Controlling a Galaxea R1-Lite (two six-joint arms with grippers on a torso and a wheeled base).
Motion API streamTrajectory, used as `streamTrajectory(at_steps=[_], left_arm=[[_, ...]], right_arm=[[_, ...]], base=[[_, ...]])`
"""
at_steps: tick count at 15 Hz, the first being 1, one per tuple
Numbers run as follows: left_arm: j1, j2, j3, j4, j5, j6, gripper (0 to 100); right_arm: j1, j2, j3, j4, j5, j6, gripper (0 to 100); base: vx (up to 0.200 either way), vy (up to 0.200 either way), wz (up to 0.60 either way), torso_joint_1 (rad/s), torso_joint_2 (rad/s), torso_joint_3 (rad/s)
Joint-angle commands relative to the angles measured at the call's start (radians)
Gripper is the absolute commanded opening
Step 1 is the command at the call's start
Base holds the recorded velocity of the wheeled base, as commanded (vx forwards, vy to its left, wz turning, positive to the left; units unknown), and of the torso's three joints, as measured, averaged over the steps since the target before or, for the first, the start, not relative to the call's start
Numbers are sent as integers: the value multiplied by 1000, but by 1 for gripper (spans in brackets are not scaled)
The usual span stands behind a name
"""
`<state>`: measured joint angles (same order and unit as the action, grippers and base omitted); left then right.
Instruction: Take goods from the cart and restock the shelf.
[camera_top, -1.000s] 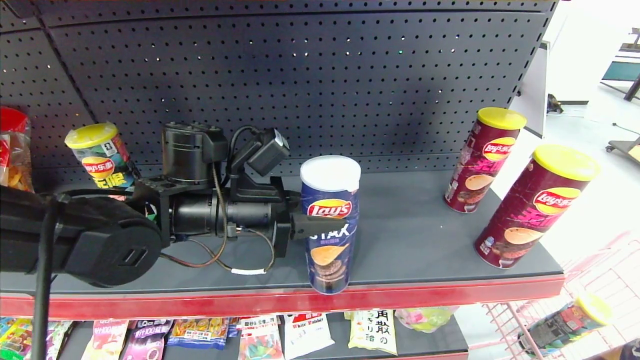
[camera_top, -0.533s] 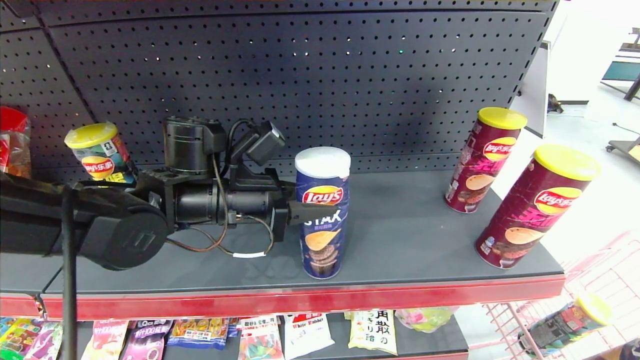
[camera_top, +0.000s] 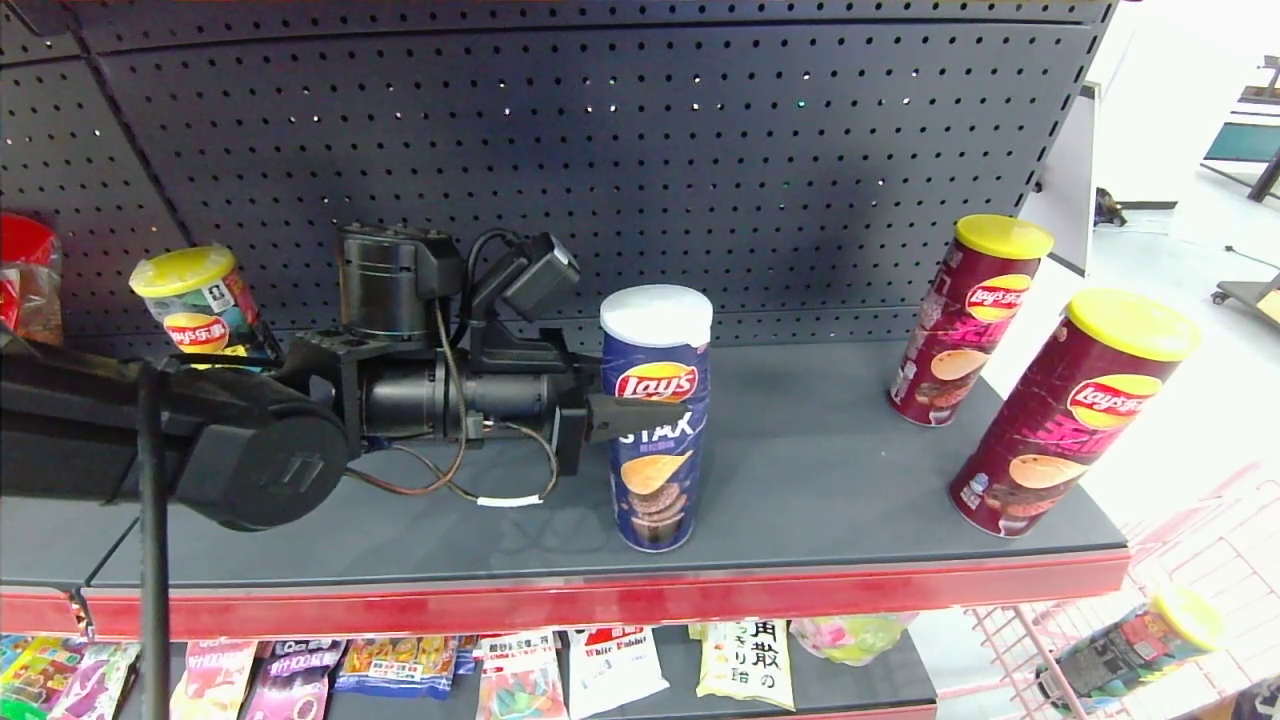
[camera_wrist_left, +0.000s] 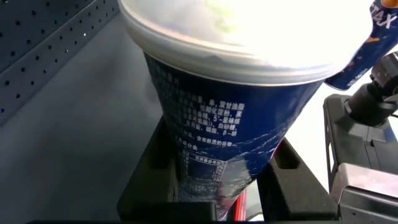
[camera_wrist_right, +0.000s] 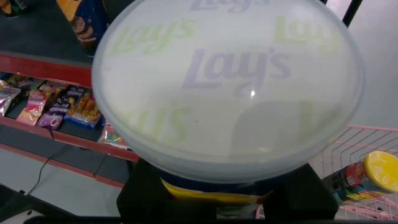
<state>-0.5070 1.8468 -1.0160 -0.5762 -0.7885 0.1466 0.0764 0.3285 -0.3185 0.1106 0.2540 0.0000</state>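
Left pincer (camera_top: 660, 398): clamped on the white-lidded blue can (camera_top: 655, 450), one finger across its front below the lid, the other behind it; in the left wrist view (camera_wrist_left: 217, 180) the black fingers sit either side of the can body (camera_wrist_left: 217, 124).
White-lidded blue can: upright over the shelf (camera_top: 820, 470), towards the front edge and about mid-width; whether its base bears on the board cannot be told.
Right pincer (camera_wrist_right: 217, 199): closed round a clear-lidded can (camera_wrist_right: 230, 81), dark fingers showing at both sides under the lid.
Shelf: grey board, red front lip, dark pegboard (camera_top: 600, 150) behind.
Maroon cans: two, yellow lids, upright at the shelf's right end, one at the back (camera_top: 970, 320), one near the front corner (camera_top: 1075, 415).
Green can (camera_top: 200, 310): yellow lid, at the back left, behind the left arm.
Packets (camera_top: 520, 670): row of bagged snacks on the shelf below.
Cart (camera_top: 1200, 590): pink wire, lower right, with a yellow-lidded can (camera_top: 1135, 645) lying in it.
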Motion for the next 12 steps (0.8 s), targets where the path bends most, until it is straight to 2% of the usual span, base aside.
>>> streamTrajectory(at_steps=[1,12], left_arm=[[1,3,2,-4,0,2,0],[-34,5,43,-2,-24,13,0]], right_arm=[[0,1,1,0,1,0,0],[0,3,-2,0,1,0,0]], base=[[0,0,0,0,0,0],[0,0,0,0,0,0]])
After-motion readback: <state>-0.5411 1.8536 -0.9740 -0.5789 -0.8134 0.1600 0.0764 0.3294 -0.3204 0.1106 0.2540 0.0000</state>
